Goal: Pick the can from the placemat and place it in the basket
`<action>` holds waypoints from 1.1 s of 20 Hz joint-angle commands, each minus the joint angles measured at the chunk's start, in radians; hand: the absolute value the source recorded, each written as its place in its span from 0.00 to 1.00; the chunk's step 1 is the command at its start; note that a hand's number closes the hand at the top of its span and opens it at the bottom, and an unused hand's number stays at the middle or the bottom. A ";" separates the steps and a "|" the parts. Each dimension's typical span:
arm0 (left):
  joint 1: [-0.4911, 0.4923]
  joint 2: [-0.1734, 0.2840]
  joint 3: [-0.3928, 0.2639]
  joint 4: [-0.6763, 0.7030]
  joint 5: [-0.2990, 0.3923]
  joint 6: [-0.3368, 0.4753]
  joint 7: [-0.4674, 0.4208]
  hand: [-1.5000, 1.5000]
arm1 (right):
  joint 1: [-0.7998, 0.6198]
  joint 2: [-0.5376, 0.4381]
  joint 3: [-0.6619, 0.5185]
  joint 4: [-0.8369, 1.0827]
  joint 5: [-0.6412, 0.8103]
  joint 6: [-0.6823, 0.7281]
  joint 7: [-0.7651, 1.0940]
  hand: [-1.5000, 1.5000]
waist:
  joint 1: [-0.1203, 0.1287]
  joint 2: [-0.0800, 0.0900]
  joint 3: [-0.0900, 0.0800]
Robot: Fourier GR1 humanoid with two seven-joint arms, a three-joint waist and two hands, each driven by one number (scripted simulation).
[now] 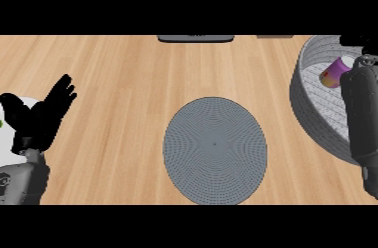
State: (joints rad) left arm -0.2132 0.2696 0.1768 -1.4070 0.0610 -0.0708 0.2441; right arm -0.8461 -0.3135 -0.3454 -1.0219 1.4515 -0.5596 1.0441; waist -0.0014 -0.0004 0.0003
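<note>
Can point(337, 72) sits tilted inside the basket point(314, 123), placemat point(215, 150) bare; your right robot hand's grip is hidden, left robot hand point(46, 115) rests open.

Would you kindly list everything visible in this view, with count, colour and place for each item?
placemat: one, grey, oval, centre of the wooden counter, nothing on it.
basket: one, grey, at the right edge, partly cut off.
can: one, purple with a pale end, lying tilted inside the basket.
dark object: one, black-grey, top edge of the counter, mostly cut off; what it is cannot be told.
white object: one, white with a green spot, left edge, behind the left hand.
left hand: one, black, open with fingers up, resting at the left edge.
right forearm: one, dark grey, over the basket; its hand is barely visible at the top right.
</note>
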 commanded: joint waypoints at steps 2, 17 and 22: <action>-0.030 -0.020 -0.009 0.051 -0.024 0.020 -0.007 0.50 | 0.048 -0.014 -0.011 -0.047 -0.095 -0.048 -0.045 0.00 | 0.002 0.001 0.000; 0.066 0.004 0.024 -0.046 -0.001 0.006 0.005 0.50 | 0.299 0.087 -0.176 -0.675 -0.136 -0.145 0.037 0.00 | -0.041 -0.019 0.000; 0.059 0.023 0.033 -0.035 0.002 -0.010 0.004 0.50 | 0.515 0.139 -0.166 -1.036 -0.272 0.057 0.048 0.00 | -0.047 -0.017 -0.001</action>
State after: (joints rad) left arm -0.1594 0.2747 0.2006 -1.4307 0.0566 -0.0680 0.2398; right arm -0.4627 -0.2010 -0.5084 -1.8078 1.2519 -0.6550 1.0386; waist -0.0445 -0.0158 -0.0005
